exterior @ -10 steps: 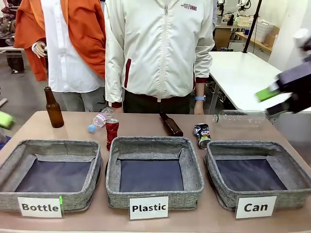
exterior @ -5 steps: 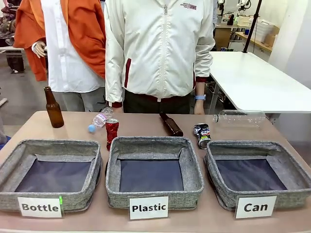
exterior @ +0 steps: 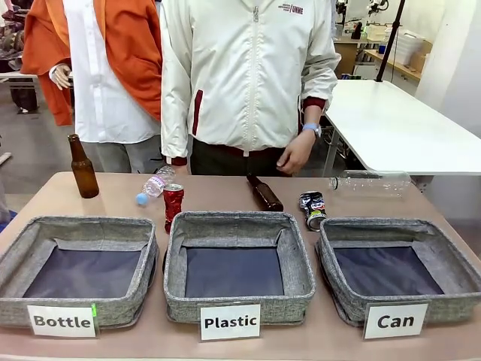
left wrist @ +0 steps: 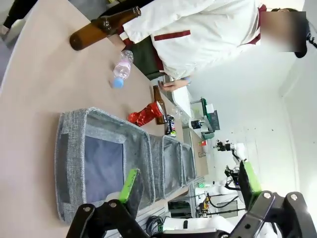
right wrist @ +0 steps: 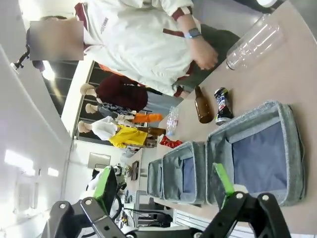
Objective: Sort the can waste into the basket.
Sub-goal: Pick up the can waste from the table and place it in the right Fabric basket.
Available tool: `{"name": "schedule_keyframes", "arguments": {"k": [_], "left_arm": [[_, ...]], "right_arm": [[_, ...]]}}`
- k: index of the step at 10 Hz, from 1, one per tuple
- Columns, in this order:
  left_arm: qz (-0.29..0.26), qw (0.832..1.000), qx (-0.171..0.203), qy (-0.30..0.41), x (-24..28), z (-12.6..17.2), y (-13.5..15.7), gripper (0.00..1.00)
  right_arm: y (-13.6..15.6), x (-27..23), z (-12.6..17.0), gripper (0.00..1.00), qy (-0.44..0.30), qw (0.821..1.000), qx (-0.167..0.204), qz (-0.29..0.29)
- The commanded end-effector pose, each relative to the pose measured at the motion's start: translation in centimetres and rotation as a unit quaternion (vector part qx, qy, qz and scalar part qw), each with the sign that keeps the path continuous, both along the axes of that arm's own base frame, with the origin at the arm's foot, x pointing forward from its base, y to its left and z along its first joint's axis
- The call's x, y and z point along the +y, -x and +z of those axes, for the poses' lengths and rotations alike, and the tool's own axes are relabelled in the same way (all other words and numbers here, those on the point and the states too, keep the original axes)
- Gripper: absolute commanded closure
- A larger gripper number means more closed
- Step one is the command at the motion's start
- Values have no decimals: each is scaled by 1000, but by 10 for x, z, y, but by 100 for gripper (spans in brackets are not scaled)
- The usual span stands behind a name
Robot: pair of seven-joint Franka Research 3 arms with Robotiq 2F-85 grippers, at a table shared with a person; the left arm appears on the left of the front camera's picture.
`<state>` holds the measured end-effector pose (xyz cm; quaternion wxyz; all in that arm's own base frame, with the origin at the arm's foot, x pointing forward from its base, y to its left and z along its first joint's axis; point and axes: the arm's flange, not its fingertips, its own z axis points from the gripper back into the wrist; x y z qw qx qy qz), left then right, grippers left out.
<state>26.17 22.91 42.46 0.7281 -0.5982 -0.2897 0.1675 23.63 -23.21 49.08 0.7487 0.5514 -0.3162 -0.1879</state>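
A dented red can stands behind the gap between the left and middle baskets. A crushed dark blue-black can lies just behind the left rear corner of the grey basket labelled "Can", whose floor is bare. In the left wrist view my left gripper is open and holds nothing, well away from the red can. The right wrist view has my right gripper open, high above the basket, with the dark can beyond it.
Grey baskets labelled "Bottle" and "Plastic" stand left of the "Can" one. Behind them are an upright brown bottle, a lying brown bottle and two clear plastic bottles. The person's hand hangs over the far edge.
Both grippers have drawn out of the front view's edges. The person's hand has swung forward over the table's far edge. The cans have not moved.
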Motion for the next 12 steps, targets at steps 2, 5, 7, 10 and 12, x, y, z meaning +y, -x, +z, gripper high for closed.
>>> {"name": "schedule_keyframes", "arguments": {"k": [2, 5, 7, 10, 12], "left_arm": [[-8, 1000, -12, -1, 0, 3, 3, 0], [-5, 1000, 0, -1, -2, 3, 3, 0], [-141, 985, -50, -80, -33, 14, -17, 0], [-316, 926, -93, -186, -127, 24, -82, 0], [-345, 890, -157, -253, -188, 18, -111, 0]], "right_arm": [[5, 1, 6, 0, 1, 1000, -21, 12], [5, 1, 6, 0, 1, 1000, -21, 12], [5, 1, 6, 0, 1, 1000, -21, 12], [5, 1, 6, 0, 1, 1000, -21, 12], [5, 1, 6, 0, 1, 1000, -21, 12]]}}
